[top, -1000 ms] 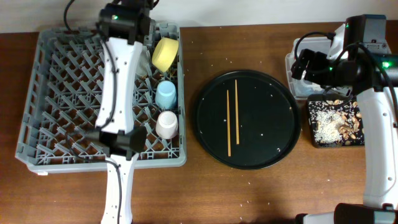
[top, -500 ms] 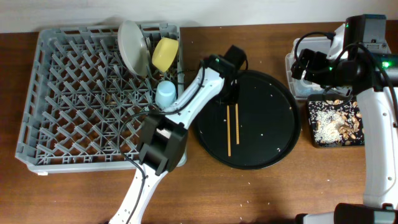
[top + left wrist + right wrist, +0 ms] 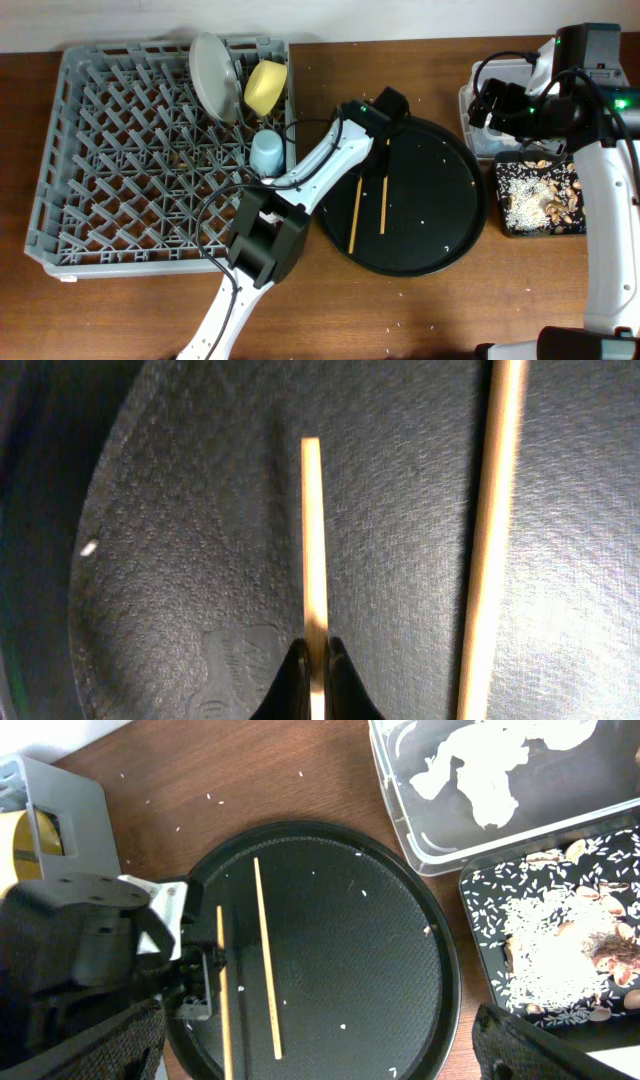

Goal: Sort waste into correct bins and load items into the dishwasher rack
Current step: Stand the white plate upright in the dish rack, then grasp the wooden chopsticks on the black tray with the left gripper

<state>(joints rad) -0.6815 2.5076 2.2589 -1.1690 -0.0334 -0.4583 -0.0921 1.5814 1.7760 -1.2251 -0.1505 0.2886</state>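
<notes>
Dark brown wooden table [image 3: 420,320] — pale white wall [image 3: 400,15] along its far edge

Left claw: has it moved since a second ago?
Yes. The left claw has swung right, from over the dishwasher rack onto the round black tray, where it now pinches a chopstick.
</notes>
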